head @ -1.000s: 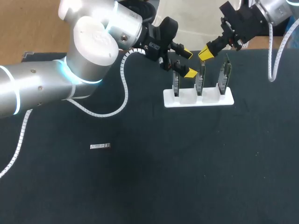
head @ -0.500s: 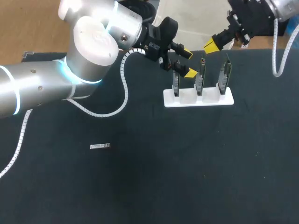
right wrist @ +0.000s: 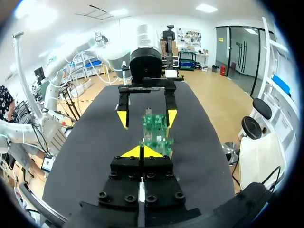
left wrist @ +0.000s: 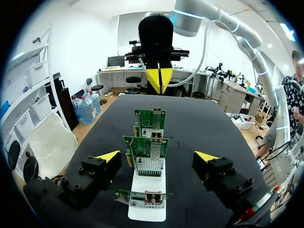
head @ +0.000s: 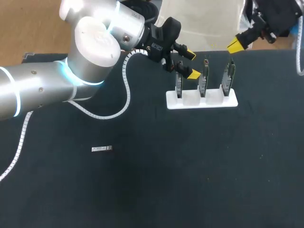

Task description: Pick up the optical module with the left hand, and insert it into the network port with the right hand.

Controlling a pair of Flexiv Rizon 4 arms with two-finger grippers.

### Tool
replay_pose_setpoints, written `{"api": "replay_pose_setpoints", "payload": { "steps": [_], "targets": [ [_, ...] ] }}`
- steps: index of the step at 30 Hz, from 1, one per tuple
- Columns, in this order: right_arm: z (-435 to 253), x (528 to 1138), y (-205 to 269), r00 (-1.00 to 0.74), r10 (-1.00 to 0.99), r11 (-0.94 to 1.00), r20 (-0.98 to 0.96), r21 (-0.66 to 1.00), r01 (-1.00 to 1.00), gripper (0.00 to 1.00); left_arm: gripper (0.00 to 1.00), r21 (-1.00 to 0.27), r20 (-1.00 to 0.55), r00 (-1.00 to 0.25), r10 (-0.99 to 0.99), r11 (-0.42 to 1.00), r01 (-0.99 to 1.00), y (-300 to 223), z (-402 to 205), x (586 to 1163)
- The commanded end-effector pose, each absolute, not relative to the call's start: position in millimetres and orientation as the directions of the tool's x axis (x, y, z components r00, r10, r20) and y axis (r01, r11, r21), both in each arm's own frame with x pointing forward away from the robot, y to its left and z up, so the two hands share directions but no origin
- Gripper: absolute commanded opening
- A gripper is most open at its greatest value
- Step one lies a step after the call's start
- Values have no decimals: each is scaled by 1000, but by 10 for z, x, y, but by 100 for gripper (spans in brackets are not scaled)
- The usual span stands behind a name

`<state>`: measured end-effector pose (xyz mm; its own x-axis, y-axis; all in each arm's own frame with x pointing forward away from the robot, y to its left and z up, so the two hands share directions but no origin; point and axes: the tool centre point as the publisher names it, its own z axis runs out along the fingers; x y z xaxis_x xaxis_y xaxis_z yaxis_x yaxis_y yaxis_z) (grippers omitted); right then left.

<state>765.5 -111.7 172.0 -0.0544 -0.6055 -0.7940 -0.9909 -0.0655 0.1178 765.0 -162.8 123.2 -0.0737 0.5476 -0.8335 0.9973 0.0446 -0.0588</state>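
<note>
1. White stand (head: pixel 201 100): sits on the dark table (head: pixel 190 171) and serves as reference point for all entries below. Also seen in the left wrist view (left wrist: pixel 147 214).
2. Network cards, three, green: upright in the stand's slots, in one row, namely first card (head: pixel 178 85), middle card (head: pixel 203 79) and last card (head: pixel 229 78). Each carries a metal port cage, clearest on the middle card (left wrist: pixel 146 155).
3. Optical module (head: pixel 101 149): small, silver, flat on the table, well apart from the stand, off its first-card end and nearer the robot. Nothing touches it.
4. Left gripper (head: pixel 191 64) (left wrist: pixel 157 156): hangs over the stand's first-card end, fingers spread wide, one to each side of the row of cards, clasping nothing.
5. Right gripper (head: pixel 235 44) (right wrist: pixel 141 152): raised beyond the stand's last-card end, clear of the cards, its yellow tips pressed together with nothing seen between them. It faces along the row towards the left gripper.
</note>
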Motion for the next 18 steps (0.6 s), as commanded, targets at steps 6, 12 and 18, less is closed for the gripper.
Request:
{"api": "replay_pose_setpoints", "payload": {
  "steps": [6, 12, 18],
  "targets": [
    [1684, 7662, -1406, -73, -614, -40, -786, 123, -992, 0, 100, -58, -833, -74, 548, 46, 997, -1630, 1231, 7645],
    [1630, 7639, -1465, -82, -622, -55, -778, 149, -987, 0, 100, -58, -833, -74, 548, 46, 997, -1630, 1231, 7645],
    [1586, 7632, -1502, -91, -626, -57, -775, 162, -985, 0, 100, -58, -833, -74, 548, 46, 997, -1630, 1231, 7645]
  ]
}}
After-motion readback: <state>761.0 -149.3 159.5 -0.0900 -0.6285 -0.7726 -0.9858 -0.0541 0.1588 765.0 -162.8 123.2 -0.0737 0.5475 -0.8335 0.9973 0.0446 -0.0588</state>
